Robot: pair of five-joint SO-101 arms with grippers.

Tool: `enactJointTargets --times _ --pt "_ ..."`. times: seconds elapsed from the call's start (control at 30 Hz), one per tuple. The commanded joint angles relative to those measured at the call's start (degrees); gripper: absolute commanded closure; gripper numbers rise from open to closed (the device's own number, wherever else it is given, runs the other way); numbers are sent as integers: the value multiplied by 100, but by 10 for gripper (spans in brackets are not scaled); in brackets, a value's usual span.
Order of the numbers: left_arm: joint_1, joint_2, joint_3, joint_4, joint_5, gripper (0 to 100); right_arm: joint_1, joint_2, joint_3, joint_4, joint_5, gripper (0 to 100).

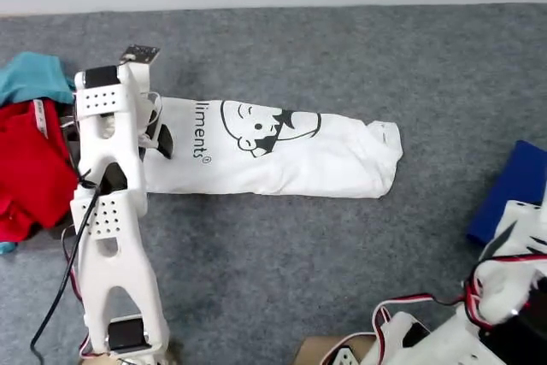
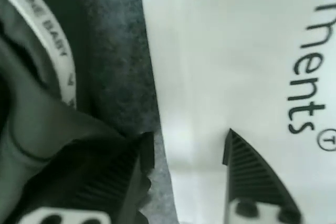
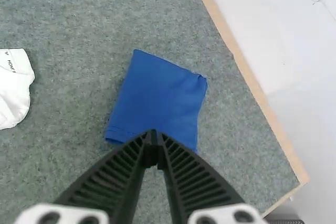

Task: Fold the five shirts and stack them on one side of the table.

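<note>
At the surface's [image 1: 299, 271] left edge a red shirt [image 1: 30, 168] and a teal shirt [image 1: 34, 74] lie crumpled together, apparently unfolded stock. Just beside them the left claw [image 2: 186, 150] hangs spread across the left end of the white shirt [image 1: 273, 160], one finger over bare surface and one over cloth, likely placed to pinch that hem and fold the long strip lying mid-surface. At the right edge the right claw [image 3: 152, 142], pressed together on nothing, hovers above the folded blue shirt [image 3: 160, 98], which seems to begin the stack.

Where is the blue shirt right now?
The folded blue shirt lies on the right side of the grey table, near its edge, apart from the white shirt; in the right wrist view it sits just beyond the shut right gripper.
</note>
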Motion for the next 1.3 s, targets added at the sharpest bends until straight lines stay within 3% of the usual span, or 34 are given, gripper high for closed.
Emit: enactJointTargets --times 0.0,0.63,0.93,1.07,1.27 --pt "53 -53 -75 -9 35 778 66 -40 0 224 62 983" --pt "431 211 -31 26 141 840 57 -303 0 224 70 983" --pt "545 360 -75 105 97 922 57 -303 0 224 70 983" --pt "571 352 -75 158 -290 994 57 -303 0 224 70 983" --pt "369 185 -31 167 -273 995 57 -303 0 224 70 983"
